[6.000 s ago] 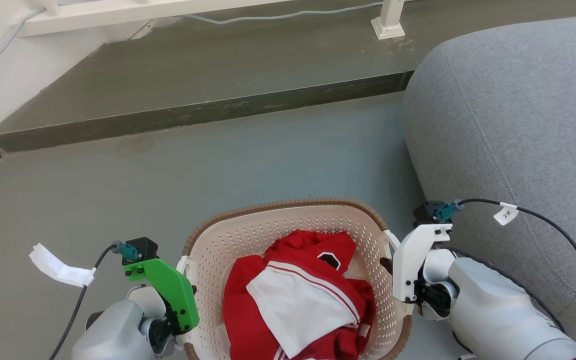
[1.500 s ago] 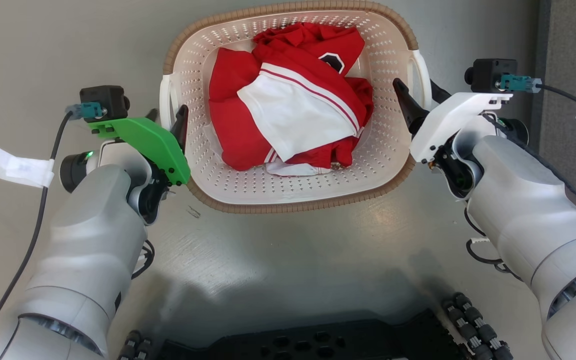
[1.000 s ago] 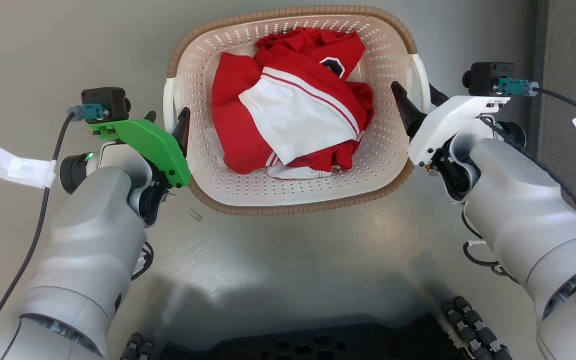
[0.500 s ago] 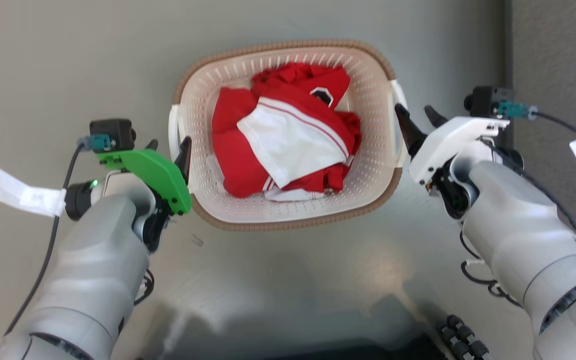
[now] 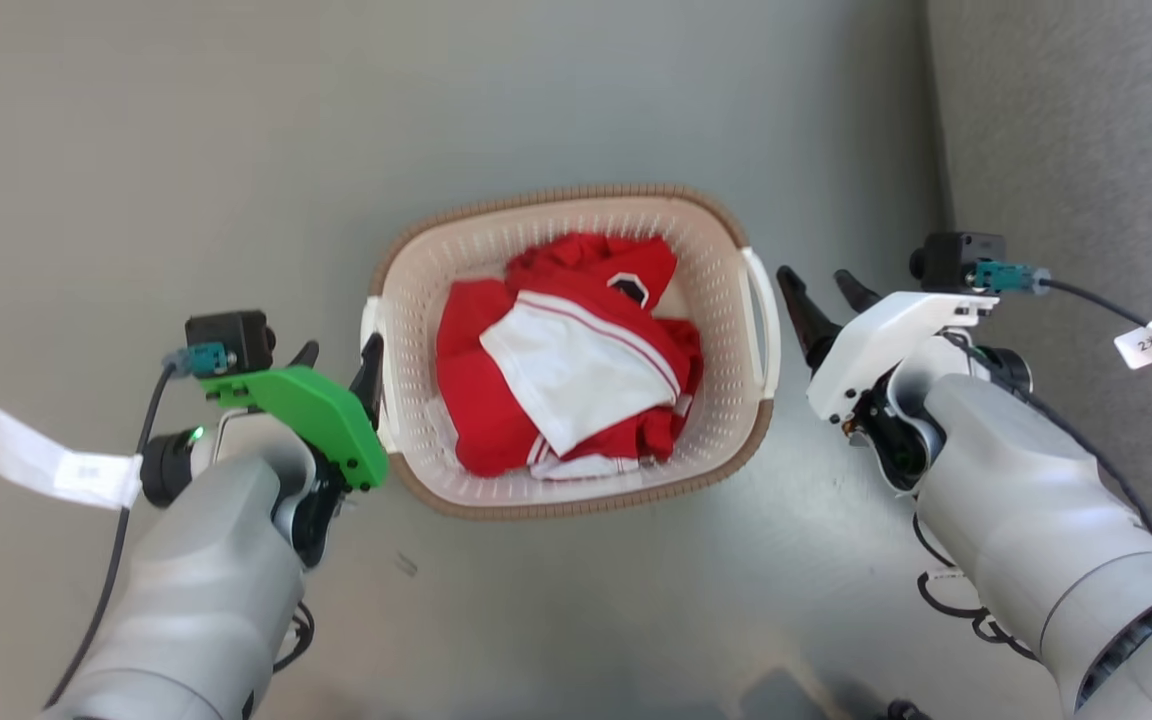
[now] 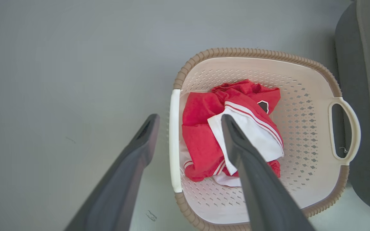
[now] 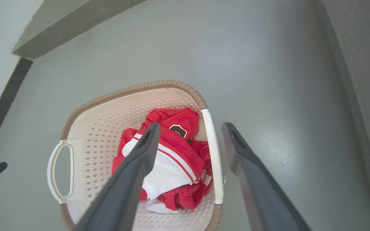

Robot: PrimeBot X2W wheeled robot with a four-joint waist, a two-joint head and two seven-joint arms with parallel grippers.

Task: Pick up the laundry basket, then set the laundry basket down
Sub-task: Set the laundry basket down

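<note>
The laundry basket [image 5: 556, 195] is cream perforated plastic with a brown woven-look rim, and it stands on the grey floor. A red and white garment [image 5: 566, 370] is crumpled inside it. My left gripper [image 5: 341, 350] hangs open beside the basket's left white handle [image 5: 372, 325], holding nothing. In the left wrist view that handle [image 6: 173, 141] lies below the spread left gripper [image 6: 189, 117]. My right gripper [image 5: 814, 278] is open just right of the right handle [image 5: 764, 310]. From the right wrist, this handle [image 7: 213, 154] sits below the open right gripper [image 7: 191, 125].
A large grey upholstered cushion [image 5: 1086, 150] rises close along the basket's right side. The right wrist view takes in a raised grey step [image 7: 75, 19] and a dark skirting strip [image 7: 2, 109] beyond the basket. Bare floor lies left of and in front of the basket.
The head camera has risen, so the basket looks smaller and lower. The right fingers, astride the right handle 1.5 s ago, have come off it. Both grippers now stand lower beside the basket.
</note>
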